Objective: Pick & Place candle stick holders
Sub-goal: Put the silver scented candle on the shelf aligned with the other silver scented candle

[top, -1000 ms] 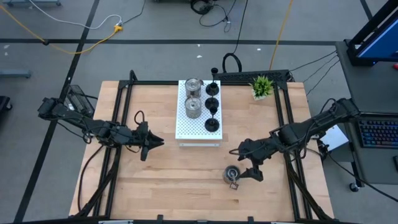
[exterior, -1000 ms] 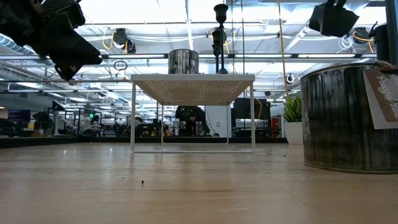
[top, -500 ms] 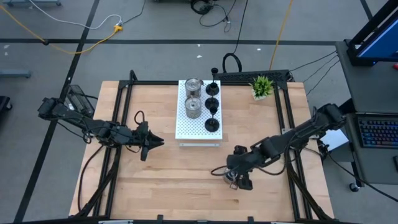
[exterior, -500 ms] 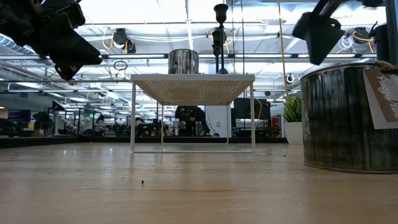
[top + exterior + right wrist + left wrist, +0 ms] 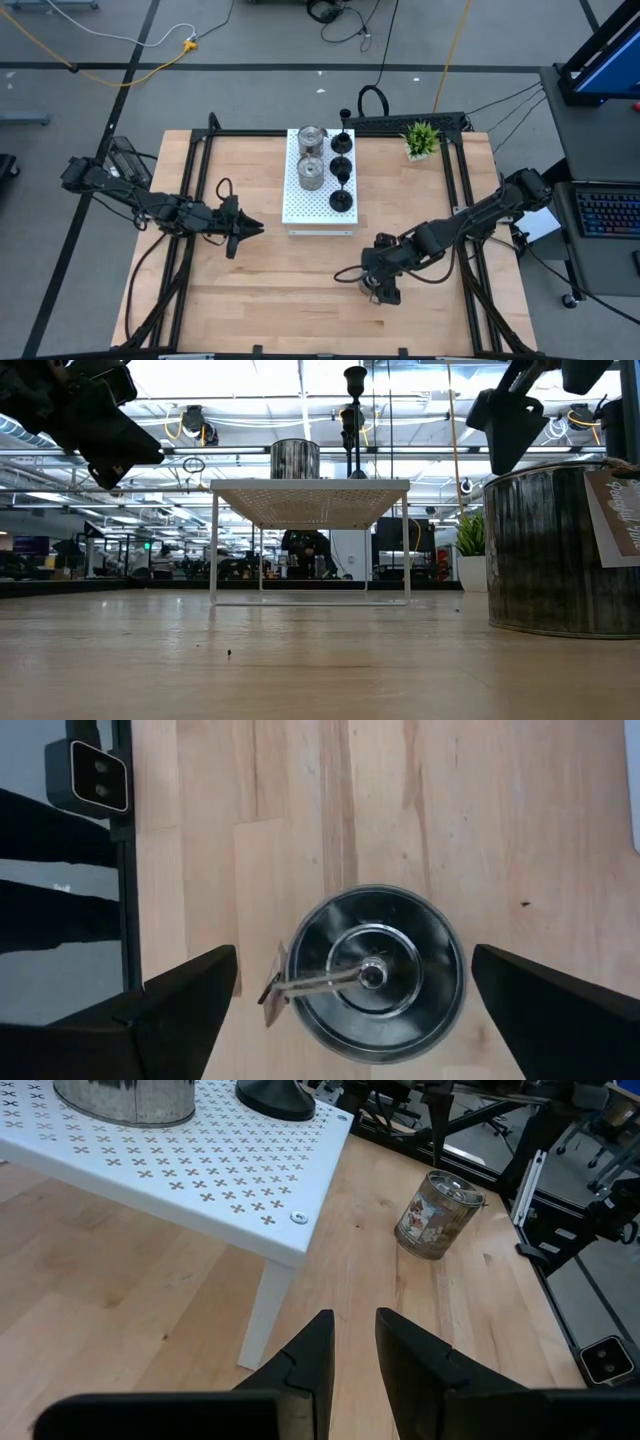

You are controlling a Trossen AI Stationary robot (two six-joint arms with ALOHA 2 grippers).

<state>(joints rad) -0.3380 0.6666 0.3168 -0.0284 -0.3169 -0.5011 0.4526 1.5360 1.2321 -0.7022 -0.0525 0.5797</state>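
Standing on the table's (image 5: 260, 280) near-right wood, at five o'clock from the white board (image 5: 318, 205), a silver candle stick holder (image 5: 378, 972) sits untouched beneath the right gripper's (image 5: 350, 1005) wide-spread fingers. At nine o'clock, the left gripper (image 5: 352, 1348) hovers, narrowly parted, empty.

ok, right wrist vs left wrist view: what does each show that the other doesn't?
Right wrist only: looks straight down into the silver holder, its tag at the rim, the right gripper open wide on either side. Left wrist only: the white perforated board with a black holder base, and the left gripper nearly closed, empty. Both: that silver holder on the wooden table.
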